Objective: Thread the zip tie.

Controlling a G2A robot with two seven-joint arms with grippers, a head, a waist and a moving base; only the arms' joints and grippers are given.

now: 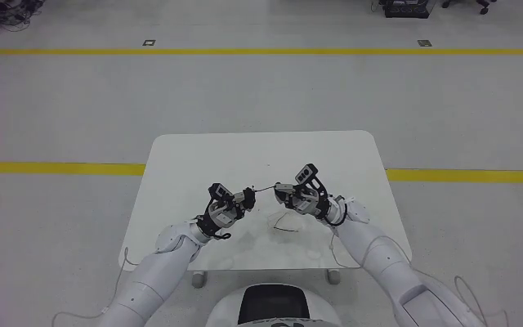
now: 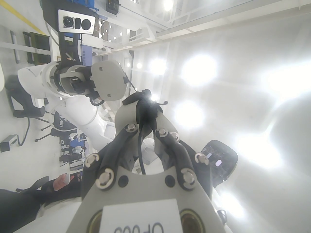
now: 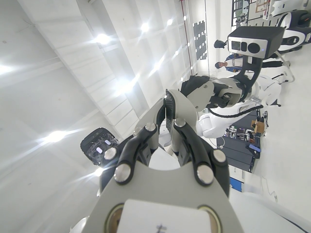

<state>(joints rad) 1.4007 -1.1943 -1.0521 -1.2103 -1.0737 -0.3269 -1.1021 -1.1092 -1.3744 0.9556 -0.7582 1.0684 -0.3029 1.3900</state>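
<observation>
Left gripper (image 1: 244,197) over the table (image 1: 188,155) middle, clenched on the zip tie (image 1: 262,190). Right gripper (image 1: 281,191) just beside it, pressed closed, contents hidden. Risk: the thin strand bows or twists between them, so the tip misses the head or slips the pinch.

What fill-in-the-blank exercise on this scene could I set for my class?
1. The left gripper and right gripper hold a thin black plastic ___ between them.
2. Both grippers are ___ the rounded white table.
3. The left gripper's fingers are ___ on it.
Missing words: zip tie; above; shut.
</observation>
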